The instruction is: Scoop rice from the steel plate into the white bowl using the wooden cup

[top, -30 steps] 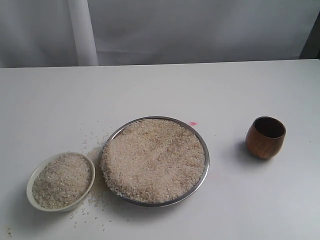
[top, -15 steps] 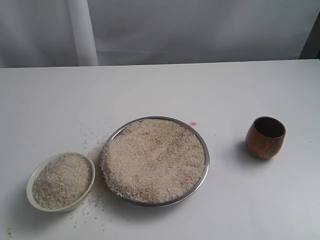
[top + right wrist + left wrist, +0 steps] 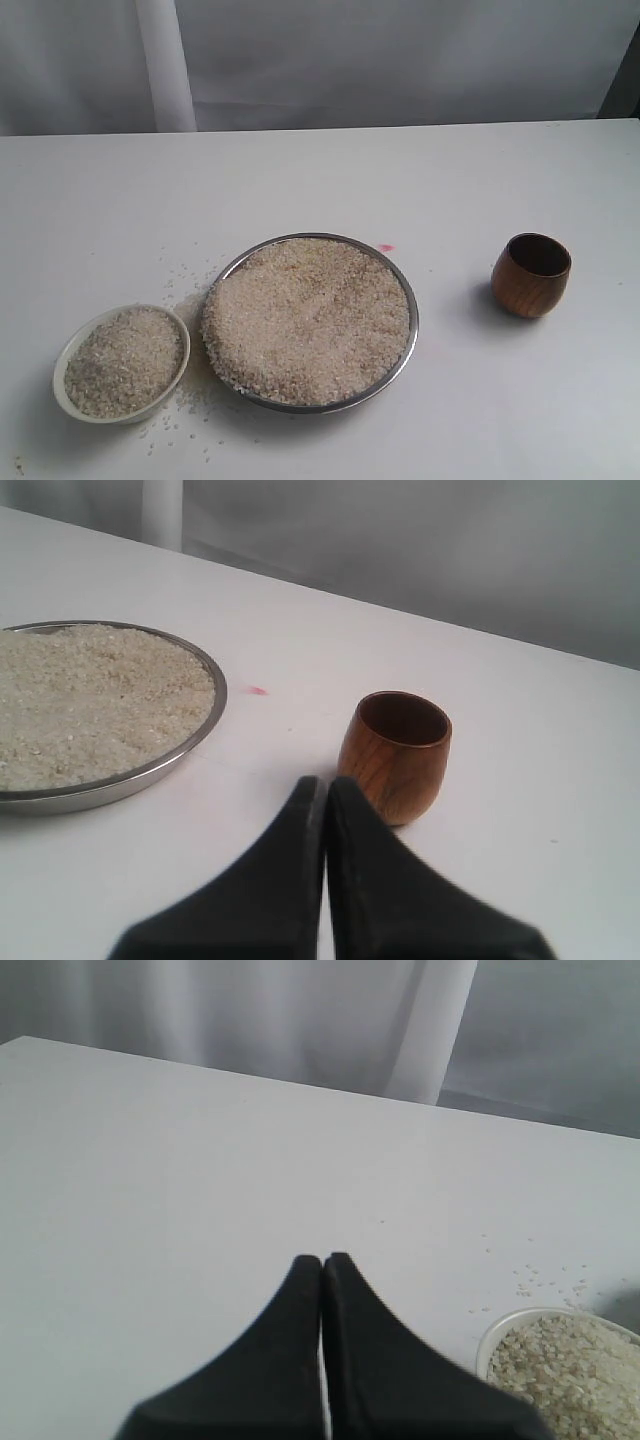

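Note:
The steel plate [image 3: 409, 340] sits mid-table, heaped with rice [image 3: 305, 320]. To its left stands the white bowl [image 3: 62, 385], also holding rice. The wooden cup [image 3: 530, 275] stands upright and empty to the right of the plate. Neither arm shows in the exterior view. In the right wrist view my right gripper [image 3: 325, 782] is shut and empty, its tips high above the table and well short of the wooden cup [image 3: 395, 755], with the steel plate [image 3: 215, 695] off to one side. In the left wrist view my left gripper [image 3: 322, 1259] is shut and empty over bare table, the white bowl [image 3: 492, 1335] at the frame corner.
Loose rice grains [image 3: 180, 275] lie scattered on the white table around the bowl and the plate's left side. A small pink mark [image 3: 386, 247] sits just behind the plate. A grey curtain [image 3: 400, 60] hangs beyond the table's far edge.

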